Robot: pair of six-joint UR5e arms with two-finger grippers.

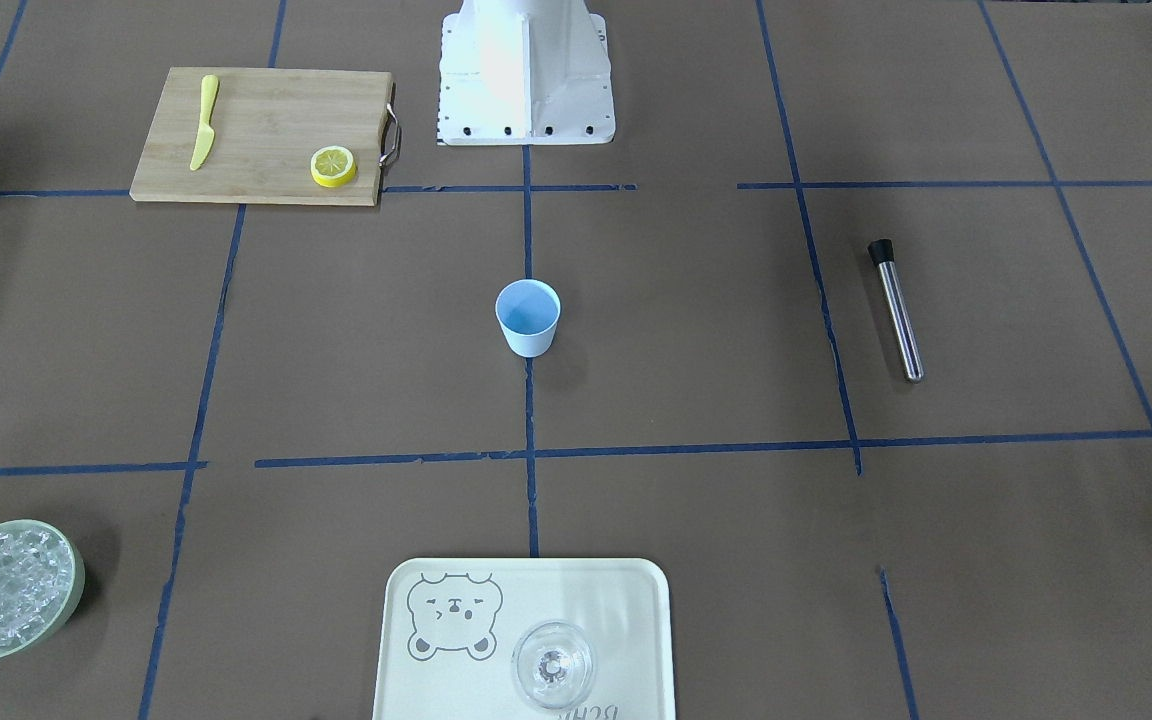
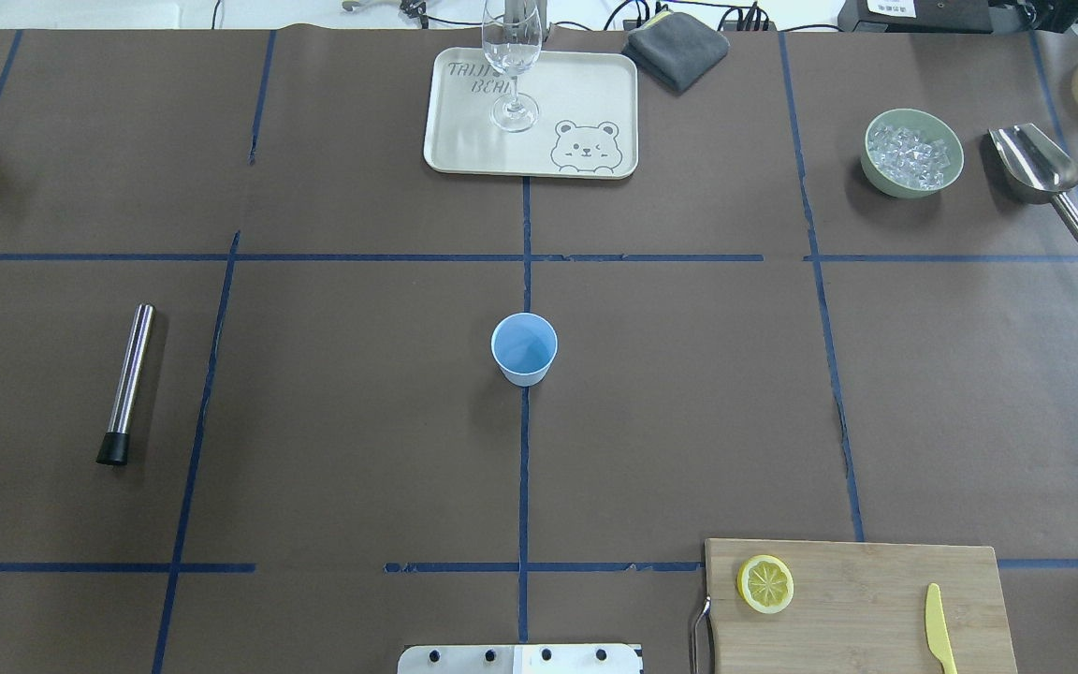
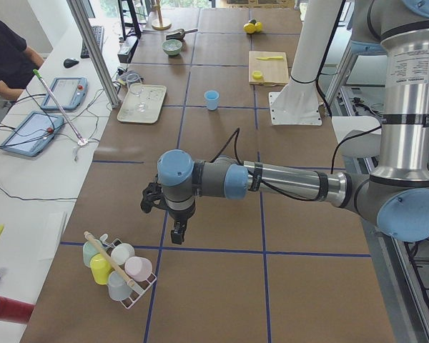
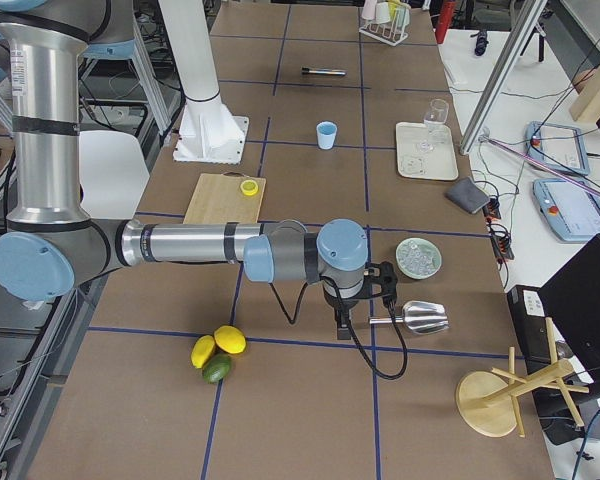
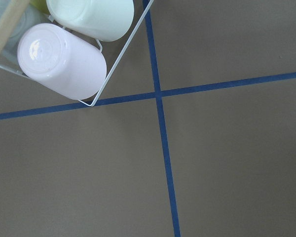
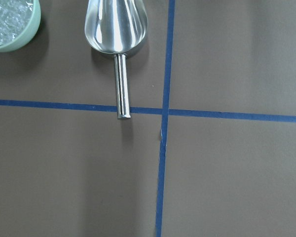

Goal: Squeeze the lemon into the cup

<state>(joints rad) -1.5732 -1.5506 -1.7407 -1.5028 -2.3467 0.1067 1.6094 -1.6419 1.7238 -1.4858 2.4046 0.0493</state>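
On my right side of the table, the lemon slice [image 2: 764, 583] lies flat on the cutting board [image 2: 876, 599], at the end by its metal handle [image 2: 695, 625]. The cup [image 2: 524, 348] stands upright at the table's centre, well apart from the slice. My right gripper [image 4: 340, 322] hangs over bare paper near the scoop [image 6: 116, 24], so the slice lies back toward my base and inward from it. I judge that arm the nearer. My left gripper [image 3: 177, 236] hovers by the rack of mugs [image 3: 121, 270] at the opposite end. Whether either pair of jaws is spread or pressed together, I cannot tell. Being round, the slice offers no long axis to line up with.

L fingers [image 3: 177, 234] down, R fingers [image 4: 340, 320] down
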